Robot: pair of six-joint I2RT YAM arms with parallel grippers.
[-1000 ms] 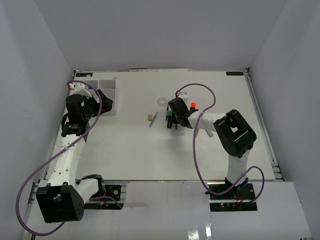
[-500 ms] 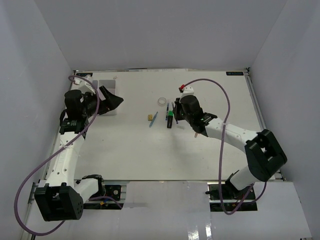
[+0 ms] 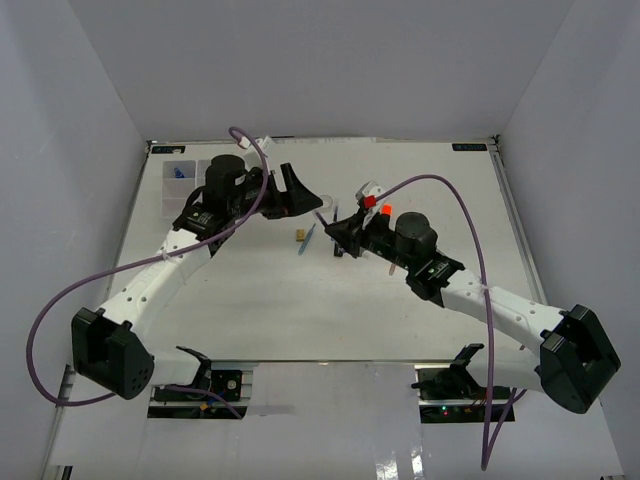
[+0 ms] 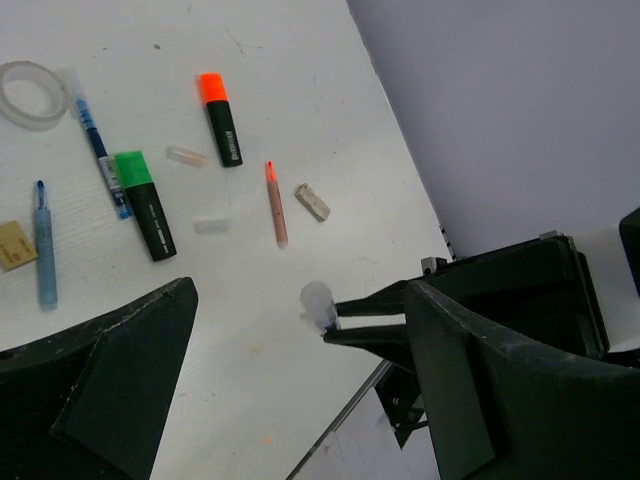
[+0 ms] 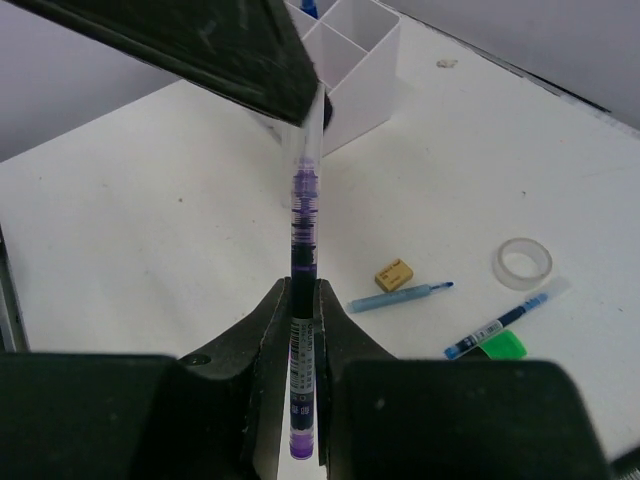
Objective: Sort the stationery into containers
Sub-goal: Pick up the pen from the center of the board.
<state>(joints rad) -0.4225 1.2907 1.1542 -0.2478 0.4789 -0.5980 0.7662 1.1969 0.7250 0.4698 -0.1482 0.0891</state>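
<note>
Right gripper [image 5: 305,295]: clamped tight on the purple pen [image 5: 303,225]. I hold it by its rear end, and the barrel sticks straight out ahead of the fingers.
Pen position: in the air, well out from the organiser tray [image 5: 365,90] toward the middle of the table. Its clear tip points back at the tray and reaches in between the other arm's jaws.
Left gripper [image 4: 300,300]: spread as wide as it goes, with nothing in it. The pen tip sits in the gap; I can't tell whether it touches a finger.
My read: a hand-over from right to left, since the left arm works the tray's side.
How the pen handles: light, stiff, smooth round plastic. I expect it to swivel or slide if pinched near the tip.
Where I'd grip: across mid-barrel, clear of my right fingers.
Risk: if the right lets go before the left is firm, the pen drops.
Loose stationery: the tape ring [image 5: 500,266], green highlighter [image 4: 148,212], orange highlighter [image 4: 222,128], pale blue pen [image 4: 42,255] and brass clip [image 4: 12,245] lie on the table well away from the tray.
</note>
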